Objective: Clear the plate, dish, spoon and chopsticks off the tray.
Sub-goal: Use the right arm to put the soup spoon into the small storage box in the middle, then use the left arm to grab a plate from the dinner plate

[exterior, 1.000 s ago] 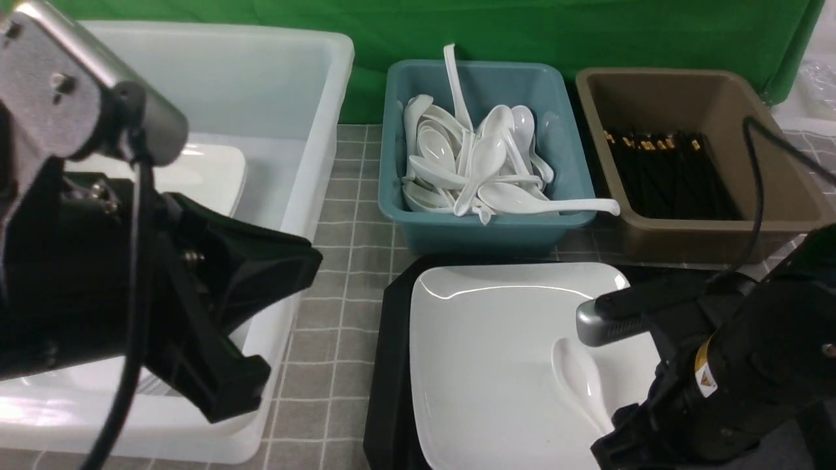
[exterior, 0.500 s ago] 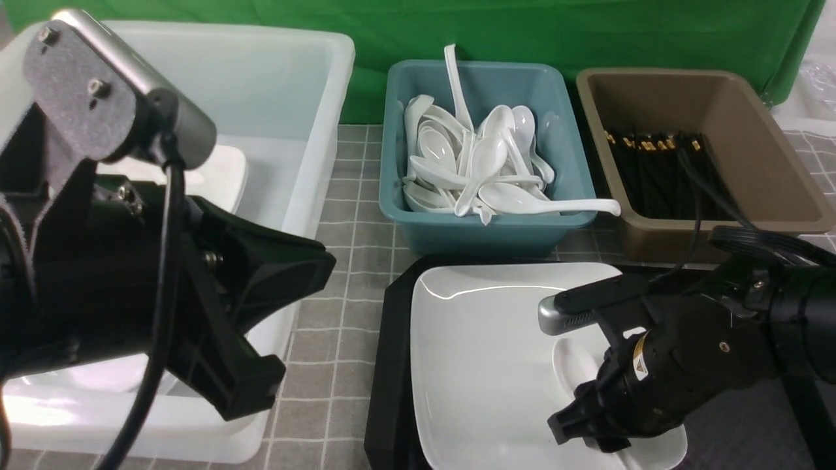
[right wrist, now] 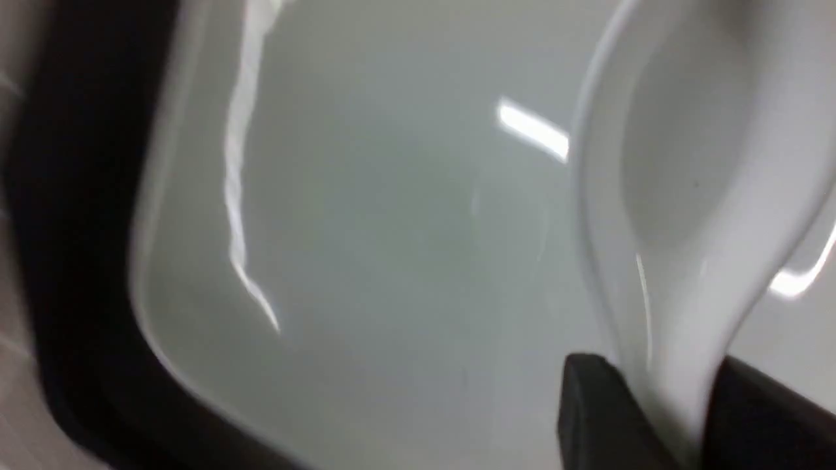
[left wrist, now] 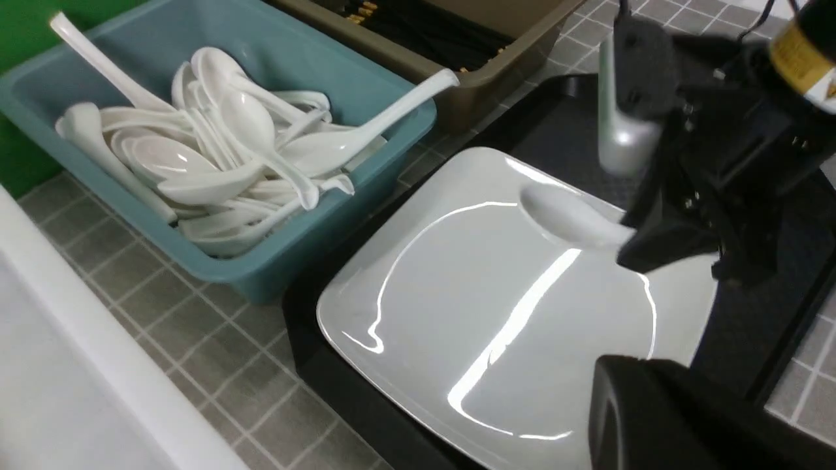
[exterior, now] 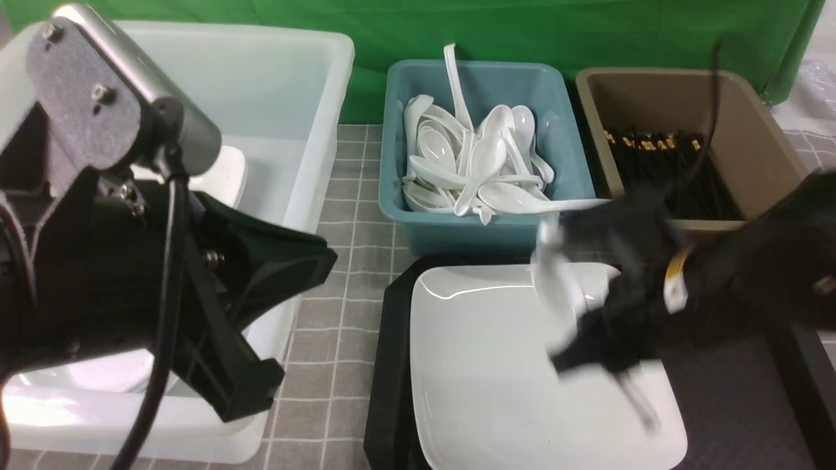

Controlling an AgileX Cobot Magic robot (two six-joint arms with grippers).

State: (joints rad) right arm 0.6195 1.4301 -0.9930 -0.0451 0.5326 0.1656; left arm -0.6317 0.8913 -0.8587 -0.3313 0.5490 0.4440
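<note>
One spoon (right wrist: 686, 196) hangs over the plate (left wrist: 470, 313) — the right gripper (right wrist: 679, 424) clamps its handle; the left gripper (left wrist: 627, 405) is closed, beside the tray (exterior: 385, 391).

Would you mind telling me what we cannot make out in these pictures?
- Front view: motion blur smears the right hand and spoon.
- Front view: the left arm hides much of the white tub.
- Right wrist view: plate blurred, cut off by the edges.
</note>
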